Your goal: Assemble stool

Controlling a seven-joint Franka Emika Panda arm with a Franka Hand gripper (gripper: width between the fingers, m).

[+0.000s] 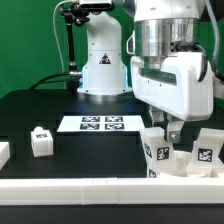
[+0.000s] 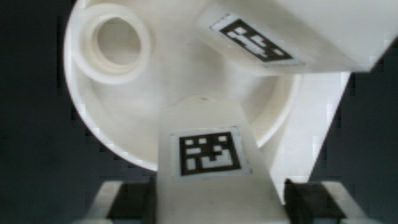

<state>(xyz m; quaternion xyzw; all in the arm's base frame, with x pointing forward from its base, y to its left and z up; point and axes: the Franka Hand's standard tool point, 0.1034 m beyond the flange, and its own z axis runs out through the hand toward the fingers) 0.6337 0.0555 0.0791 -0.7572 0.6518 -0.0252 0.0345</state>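
The round white stool seat [image 2: 151, 95] lies flat with a round hole near its rim. One white leg [image 2: 258, 40] with a tag stands on it. A second tagged leg [image 2: 210, 150] stands between my fingers [image 2: 128, 200], and both pads press against its sides. In the exterior view my gripper [image 1: 172, 132] is low over the seat [image 1: 180, 162] at the front right, holding the left of two upright legs [image 1: 155, 148] [image 1: 208, 150]. One loose leg [image 1: 41, 142] lies on the table at the exterior view's left.
The marker board [image 1: 98, 123] lies mid-table in front of the arm's base [image 1: 103, 70]. A long white border rail [image 1: 90, 190] runs along the front edge. Another white part [image 1: 3, 152] shows at the left edge.
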